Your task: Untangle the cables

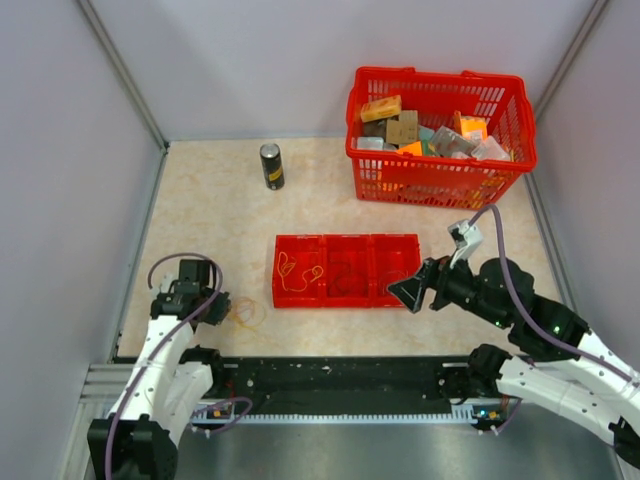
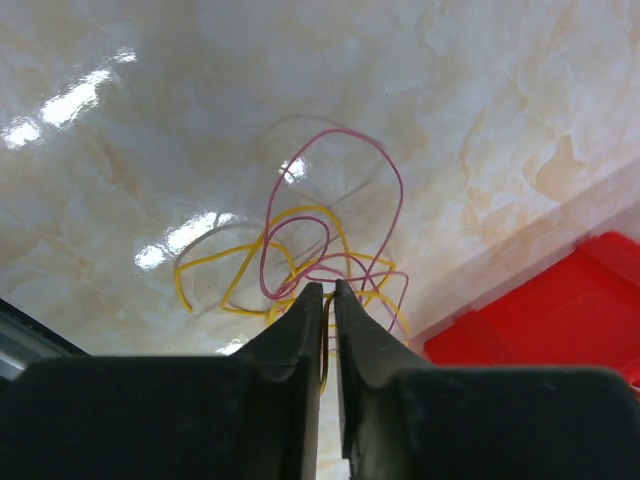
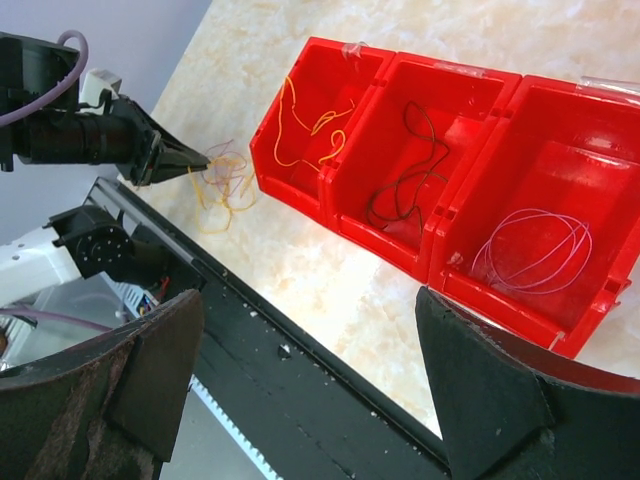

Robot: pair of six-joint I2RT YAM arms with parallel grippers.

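Observation:
A small tangle of thin cables lies on the marble table left of the red three-part bin (image 1: 345, 295). In the left wrist view it shows yellow loops (image 2: 222, 258), a pink-red loop (image 2: 397, 190) and a faint pale strand (image 2: 300, 120). My left gripper (image 2: 328, 290) is shut on a yellow strand at the tangle's left edge; it also shows in the top view (image 1: 226, 305). My right gripper (image 3: 305, 330) is wide open and empty, hovering by the bin's right front corner (image 1: 405, 292). The bin holds a yellow cable (image 3: 312, 122), a dark cable (image 3: 408, 170) and a pink cable (image 3: 535, 250), one per compartment.
A red basket (image 1: 440, 185) full of boxes stands at the back right. A dark can (image 1: 271, 165) stands upright at the back, left of the basket. A black rail (image 1: 340, 375) runs along the table's near edge. Grey walls close in both sides.

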